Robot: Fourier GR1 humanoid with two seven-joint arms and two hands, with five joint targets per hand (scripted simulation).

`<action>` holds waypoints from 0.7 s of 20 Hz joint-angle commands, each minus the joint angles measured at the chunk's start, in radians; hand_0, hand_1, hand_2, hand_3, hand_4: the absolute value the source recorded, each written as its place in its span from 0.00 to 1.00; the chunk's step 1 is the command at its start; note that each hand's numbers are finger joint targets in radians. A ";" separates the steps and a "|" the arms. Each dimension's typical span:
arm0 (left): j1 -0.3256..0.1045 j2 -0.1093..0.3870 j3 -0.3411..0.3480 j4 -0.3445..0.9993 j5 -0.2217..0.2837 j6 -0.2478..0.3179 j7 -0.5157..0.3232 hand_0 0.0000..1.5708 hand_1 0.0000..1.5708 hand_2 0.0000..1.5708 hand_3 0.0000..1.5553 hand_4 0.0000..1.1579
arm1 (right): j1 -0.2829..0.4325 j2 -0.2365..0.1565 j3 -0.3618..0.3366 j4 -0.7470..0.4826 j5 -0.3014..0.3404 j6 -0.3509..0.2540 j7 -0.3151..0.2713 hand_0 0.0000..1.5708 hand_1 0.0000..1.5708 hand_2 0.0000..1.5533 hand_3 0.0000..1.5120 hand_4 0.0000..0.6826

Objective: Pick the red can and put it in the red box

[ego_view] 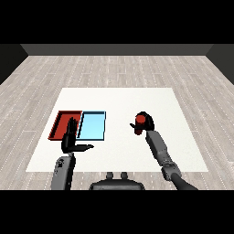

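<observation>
Right hand (145,124) is curled round the red can (140,119); lift clear, swing toward nine o'clock over the blue tray (93,125), into the red tray (60,124).

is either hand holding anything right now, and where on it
The right hand is curled round the red can, gripping its side, out to the right of both trays. The left hand is open and holds nothing.

Setting: a bare test room, lab-like in kind. Evidence: a white table (119,98) standing alone on a pale grey plank floor (114,68), dark plain walls (114,49) at the far side, and two coloured sorting trays at the table's near left.
</observation>
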 commanded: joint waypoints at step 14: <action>-0.154 -0.036 -0.278 0.100 -0.007 0.125 0.116 0.00 0.00 0.00 0.00 0.00 | 0.205 0.081 0.251 -0.548 -0.054 -0.209 0.224 0.91 0.91 0.93 0.94 0.95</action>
